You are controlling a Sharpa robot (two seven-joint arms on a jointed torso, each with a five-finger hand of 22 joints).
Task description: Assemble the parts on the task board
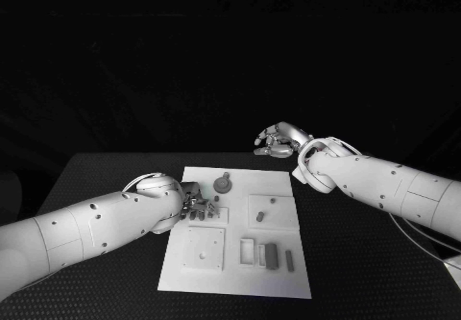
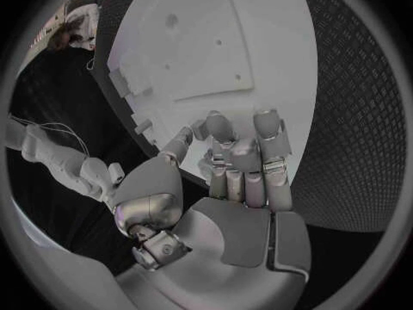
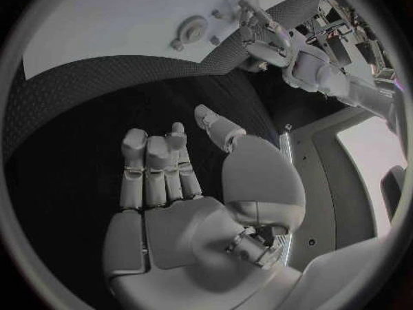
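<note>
The white task board [image 1: 235,273] lies in the middle of the black table. A round grey part [image 1: 223,185] with a small tab sits near its far edge, also seen in the right wrist view [image 3: 191,29]. A short peg [image 1: 259,216] stands on a square raised plate, and dark bar-shaped parts [image 1: 271,253] lie near the front right. My left hand [image 1: 197,203] hovers over the board's left edge [image 2: 206,48], its fingers [image 2: 245,151] close together and holding a small block between thumb and finger. My right hand [image 1: 274,142] hangs beyond the board's far right corner, palm [image 3: 189,213] bare.
A square raised plate [image 1: 204,248] with small holes sits at the board's front left, and pale slot blocks [image 1: 247,251] lie beside the dark bars. Black textured table [image 1: 374,267] surrounds the board on every side.
</note>
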